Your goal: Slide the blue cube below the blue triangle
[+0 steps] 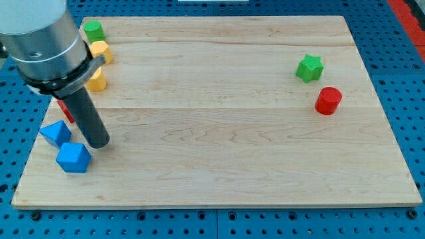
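The blue cube [73,158] lies near the board's bottom left corner. The blue triangle [55,133] lies just above it and to its left, almost touching it. My tip [97,143] rests on the board just above and to the right of the blue cube, close to its upper right edge, and to the right of the blue triangle. The dark rod rises from the tip toward the view's top left.
A green block [93,30] and two yellow blocks [100,52] [97,80] sit at the top left. A red block [64,109] is mostly hidden behind the rod. A green star [309,68] and a red cylinder [328,100] sit at the right. The wooden board [219,133] rests on a blue pegboard.
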Controlling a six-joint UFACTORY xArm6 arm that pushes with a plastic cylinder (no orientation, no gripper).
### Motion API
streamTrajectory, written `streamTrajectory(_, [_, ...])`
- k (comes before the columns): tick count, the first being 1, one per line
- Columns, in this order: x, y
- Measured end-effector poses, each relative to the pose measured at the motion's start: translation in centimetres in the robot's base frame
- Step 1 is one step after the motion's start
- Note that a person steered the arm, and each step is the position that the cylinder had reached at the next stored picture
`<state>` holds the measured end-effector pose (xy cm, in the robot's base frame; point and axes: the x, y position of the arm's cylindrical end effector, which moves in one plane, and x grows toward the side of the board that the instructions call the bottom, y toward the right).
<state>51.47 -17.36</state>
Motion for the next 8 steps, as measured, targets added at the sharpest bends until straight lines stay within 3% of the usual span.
streamTrajectory(2, [3.5,-1.6])
streamTrajectory(4, [3.5,-4.0])
streamTrajectory(5, [3.7,-0.5])
streamTrajectory(8, [1.6,36.8])
